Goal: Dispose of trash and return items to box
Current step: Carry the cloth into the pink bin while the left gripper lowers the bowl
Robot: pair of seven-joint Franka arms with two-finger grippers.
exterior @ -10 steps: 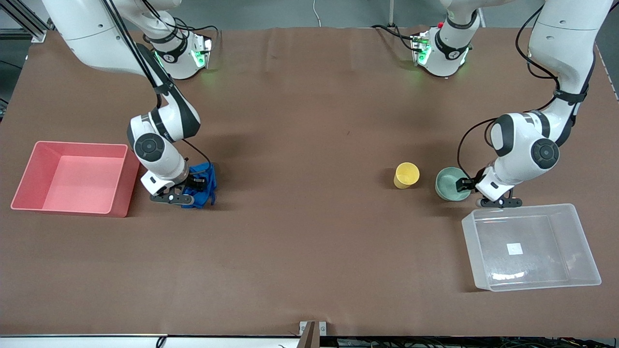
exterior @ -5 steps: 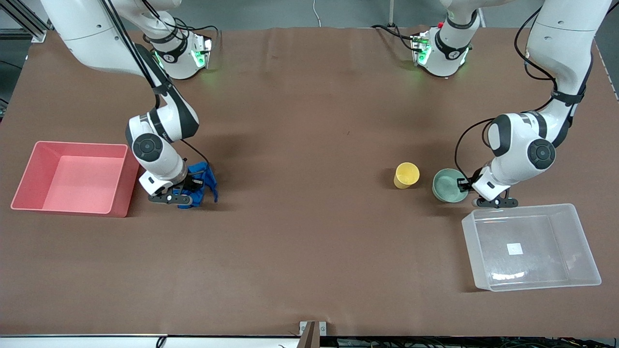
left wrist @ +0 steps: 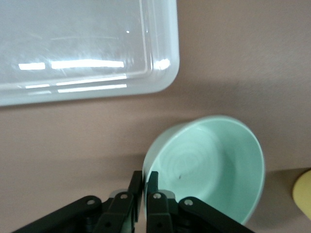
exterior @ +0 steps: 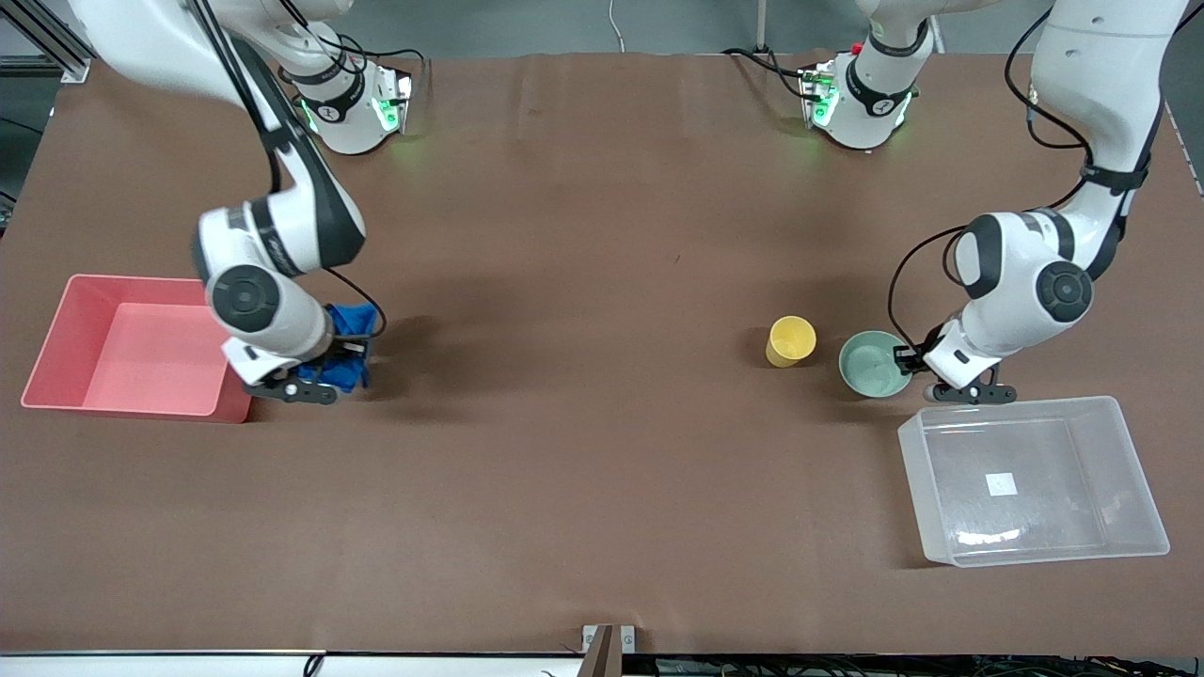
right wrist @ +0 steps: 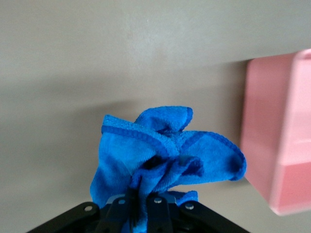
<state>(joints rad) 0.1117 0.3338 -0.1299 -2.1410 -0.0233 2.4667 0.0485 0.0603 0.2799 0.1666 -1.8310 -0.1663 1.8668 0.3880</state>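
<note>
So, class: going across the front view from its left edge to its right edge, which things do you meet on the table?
Pink bin → blue rag in the right gripper → yellow cup → green bowl → clear tub.

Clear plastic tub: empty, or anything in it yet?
Empty. The clear rectangular plastic tub shows only its white label; the yellow plastic cup and mint-green round bowl are outside it, farther from the front camera.

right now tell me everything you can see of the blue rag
The blue rag is a small royal-blue soft cloth, bunched into many folds with a stitched hem along its edges. The right claw is shut on its middle and holds it off the table, so its loose corners flare out. It hangs beside the pink bin, over the brown table, not yet over the bin's opening.
</note>
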